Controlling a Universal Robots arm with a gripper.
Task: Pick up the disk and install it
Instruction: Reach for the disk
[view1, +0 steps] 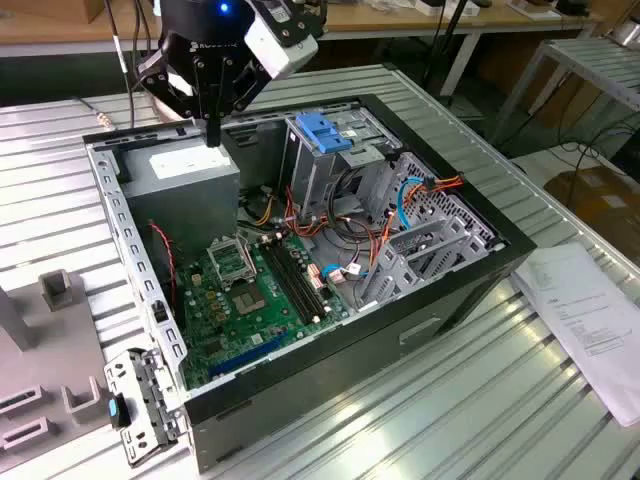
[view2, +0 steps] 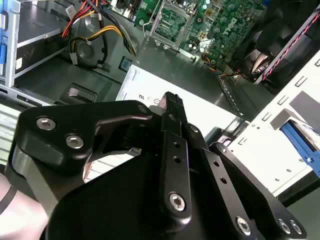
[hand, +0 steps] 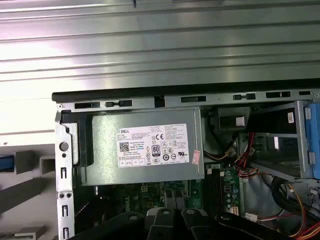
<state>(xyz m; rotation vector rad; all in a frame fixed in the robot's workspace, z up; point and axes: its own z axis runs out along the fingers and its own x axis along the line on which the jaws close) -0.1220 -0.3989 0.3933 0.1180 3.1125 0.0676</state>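
- tool (view1: 213, 140) (view2: 172, 102) sits over the back corner of the open computer case (view1: 350, 335). its fingers are pressed together into one narrow bar with nothing between them.
- tool tip is right over the power supply (view1: 190, 175) (hand: 145, 145), above its white label in the second wrist view. can't tell if it touches.
- the disk (view2: 300, 141) shows as a blue rail along a grey face at the edge of the second wrist view. it lies past the perforated case wall (view2: 295, 82), outside the case and apart from the tool.
- inside the case: green motherboard (view1: 250, 290) on the floor, and a metal drive cage (view1: 318, 175) with a blue handle (view1: 322, 130) on top, towards the exterior view's right of the power supply.
- red, orange and blue cables (view1: 400, 200) run beside the cage.
- grey fixture blocks (view1: 45, 300) stand on the ribbed metal surface (view1: 450, 400) at the exterior view's left of the case.
- printed paper sheet (view1: 590, 310) lies on the surface at the exterior view's right, near the case but not touching it.
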